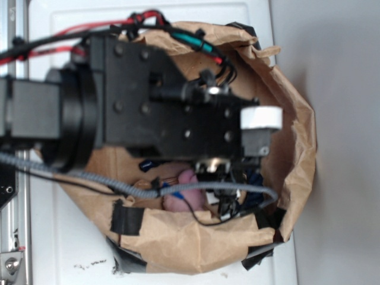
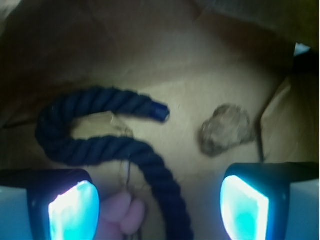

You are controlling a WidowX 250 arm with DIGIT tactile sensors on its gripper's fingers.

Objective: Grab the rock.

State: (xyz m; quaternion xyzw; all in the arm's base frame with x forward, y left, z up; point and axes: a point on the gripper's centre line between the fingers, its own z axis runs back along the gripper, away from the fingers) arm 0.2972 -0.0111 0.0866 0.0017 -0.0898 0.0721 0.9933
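**Pincer spread wide over the bag, rock just ahead**

Exterior view first: we look down on the black arm (image 1: 148, 101) reaching across a brown paper bag (image 1: 297, 148) that sits on a white surface (image 1: 71, 249). The arm's body covers most of the bag's inside. Below it we catch a sliver of the pink plush (image 1: 189, 191), a few dark blue bits nearby, and a grey cable (image 1: 119, 185) looping past. Black tape (image 1: 126, 218) patches the bag's rim. The rock is hidden from here, and we cannot judge the pincer from this angle.

Over to the wrist view, and now we have it: the gripper (image 2: 159, 210) shows both fingers (image 2: 245, 205) at the lower corners, far apart, nothing between them but bag floor, rope and plush. The rock (image 2: 226, 129), lumpy and brown-grey, lies on the paper just above the right-hand finger, not touching it. The dark blue rope (image 2: 100, 135) curls in an S to the rock's left, well clear of it, and the plush peeks in beside the rope at the bottom edge.
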